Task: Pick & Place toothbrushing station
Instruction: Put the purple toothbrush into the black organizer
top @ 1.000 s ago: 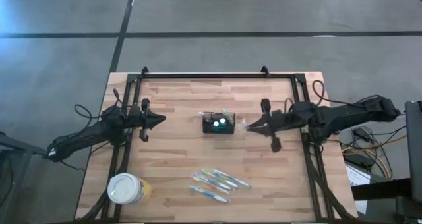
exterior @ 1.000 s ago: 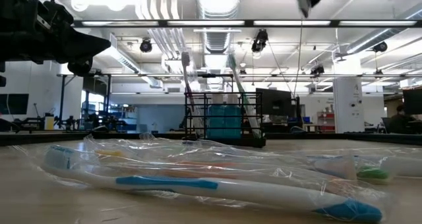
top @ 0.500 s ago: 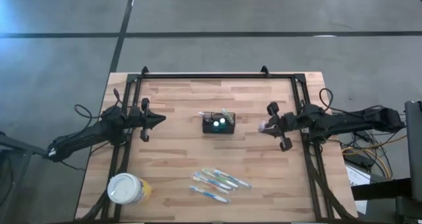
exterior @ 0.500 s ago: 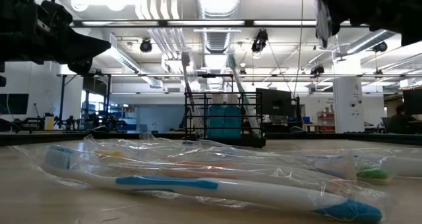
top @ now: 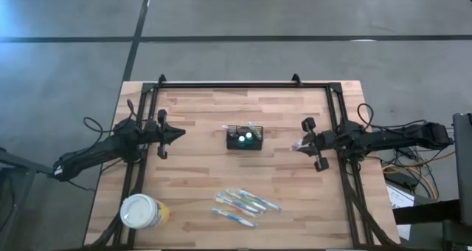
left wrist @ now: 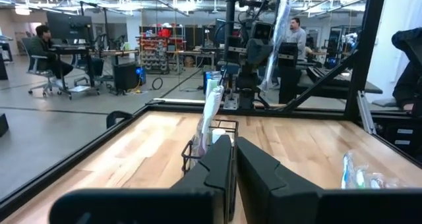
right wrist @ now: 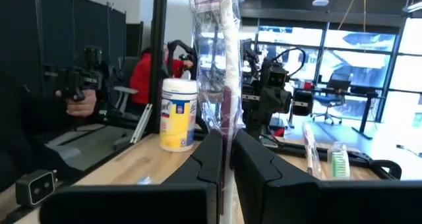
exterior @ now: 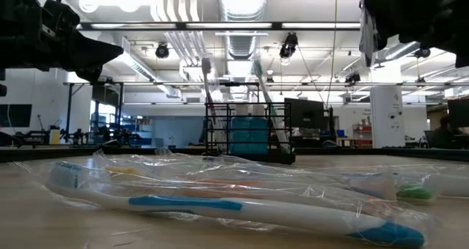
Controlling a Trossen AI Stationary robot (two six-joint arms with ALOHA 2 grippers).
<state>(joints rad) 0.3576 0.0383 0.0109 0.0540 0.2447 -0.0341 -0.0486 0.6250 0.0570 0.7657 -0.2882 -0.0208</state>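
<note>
The toothbrushing station (top: 243, 138) is a small black wire basket standing at the table's middle, with toothbrushes upright in it (exterior: 249, 132). My right gripper (top: 301, 144) hovers to its right, near the table's right edge, shut on a plastic-wrapped toothbrush (right wrist: 221, 66). My left gripper (top: 179, 133) hangs shut and empty to the basket's left; in its wrist view the basket (left wrist: 210, 140) stands beyond its fingertips (left wrist: 232, 148). My right gripper pinches the wrapped toothbrush's handle (right wrist: 226, 122) between its two fingers. The fingers come about level from the table's right side and lie across the brush. The brush stands roughly upright above the fingers (exterior: 366, 29), clear of the table; its lower end is hidden.
Several more wrapped toothbrushes (top: 243, 204) lie loose near the table's front edge, filling the low view's foreground (exterior: 220, 198). A round white-lidded yellowish tub (top: 142, 211) stands at the front left corner. A black frame (top: 243, 85) rims the table.
My right gripper has drawn back from the basket toward the table's right edge and sunk lower, still shut on the wrapped toothbrush, which stays upright. The basket and the loose brushes have not moved.
</note>
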